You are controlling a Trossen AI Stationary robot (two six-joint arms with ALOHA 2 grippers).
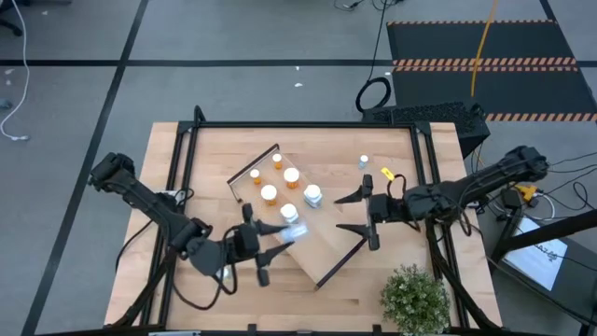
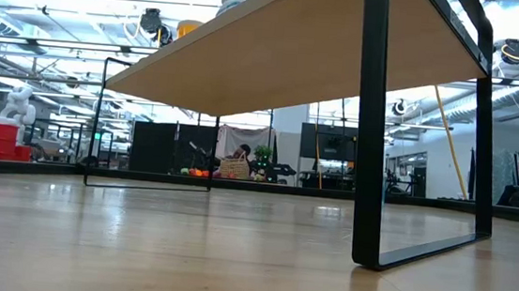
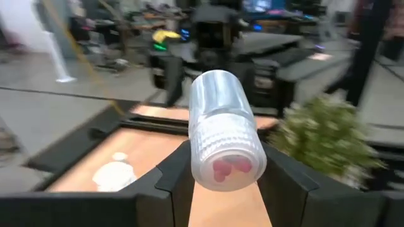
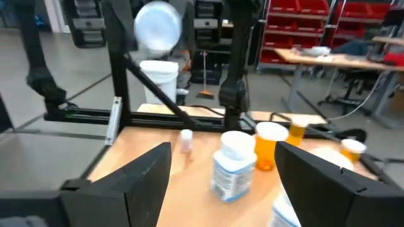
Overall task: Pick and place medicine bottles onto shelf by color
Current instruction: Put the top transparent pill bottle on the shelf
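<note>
Nearest us, at the front of the wooden surface (image 1: 392, 163), our left gripper (image 1: 270, 245) is closed on a clear ribbed plastic medicine bottle (image 3: 224, 135) with pink pills inside, holding it lying sideways above the near end of the long light-wood shelf (image 1: 322, 247). We judge the carry step is in hand; next we must turn the bottle upright and set it beside the pale ones. Farther along the shelf stands a pale blue white-capped bottle (image 4: 233, 165), with orange white-capped bottles (image 1: 280, 177) beyond. Our right gripper (image 1: 359, 213) hangs just beside the pale blue bottle, fingers spread wide and empty. A leafy green plant (image 1: 413, 297) stands at the corner.
</note>
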